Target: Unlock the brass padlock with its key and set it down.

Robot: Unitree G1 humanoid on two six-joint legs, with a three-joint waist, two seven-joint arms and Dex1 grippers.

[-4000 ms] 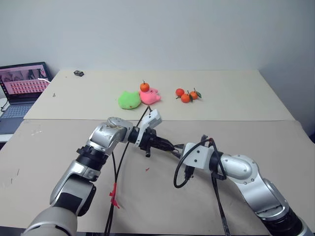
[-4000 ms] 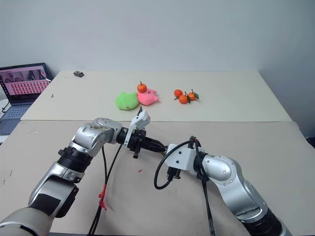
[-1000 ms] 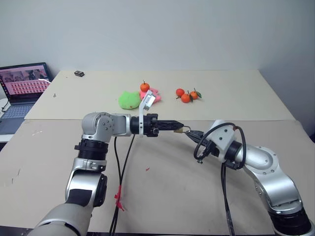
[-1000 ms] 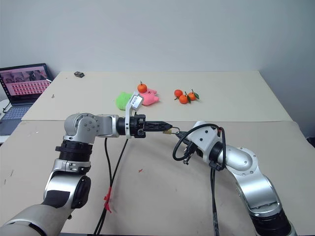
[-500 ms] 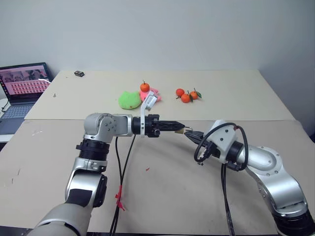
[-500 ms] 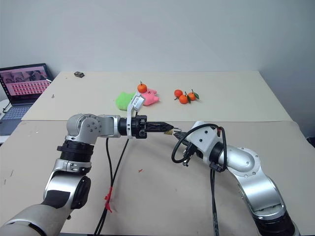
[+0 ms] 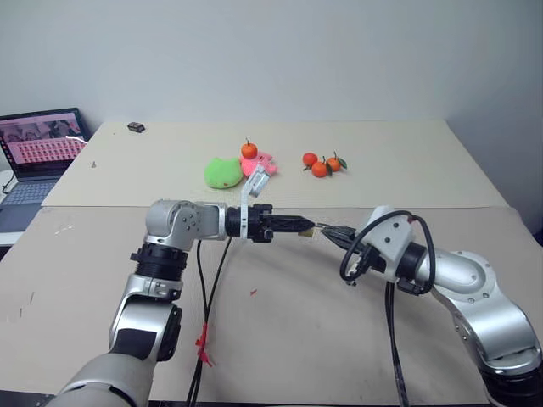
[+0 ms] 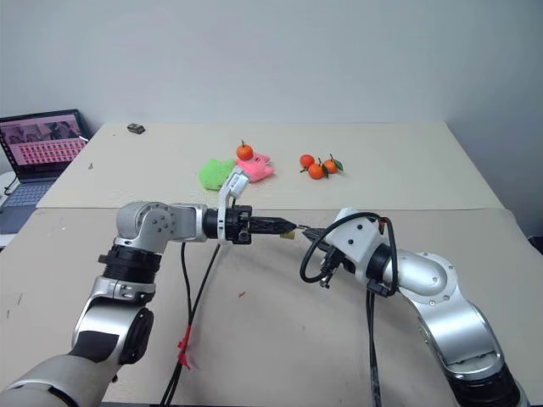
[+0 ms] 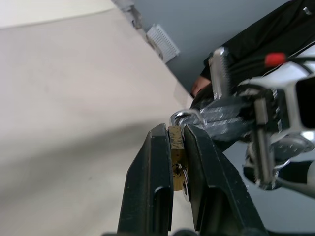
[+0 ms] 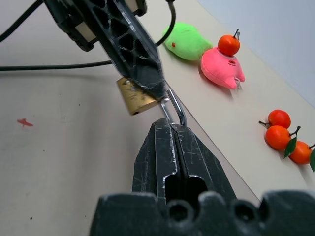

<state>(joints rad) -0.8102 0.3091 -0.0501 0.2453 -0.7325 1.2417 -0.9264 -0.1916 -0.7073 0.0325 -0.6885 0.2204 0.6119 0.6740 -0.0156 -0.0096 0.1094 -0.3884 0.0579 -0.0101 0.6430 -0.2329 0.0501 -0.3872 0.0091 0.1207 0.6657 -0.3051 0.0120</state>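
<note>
Left eye view: we see our left arm stretched level across to the right, its left gripper (image 7: pixel 307 226) clamped on the padlock (image 10: pixel 136 97) body. Our right arm bends in from the right, its right gripper (image 7: pixel 327 231) pinched fully closed on the shackle (image 10: pixel 172 109). The padlock hangs in the air above the near table's (image 7: pixel 76 280) far edge, between both grippers.

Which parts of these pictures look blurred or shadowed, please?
Left wrist view: the brass padlock between the left gripper fingers is soft, with a broad shadow across the table. Right wrist view: the right gripper base is blurred; padlock sharp.
</note>
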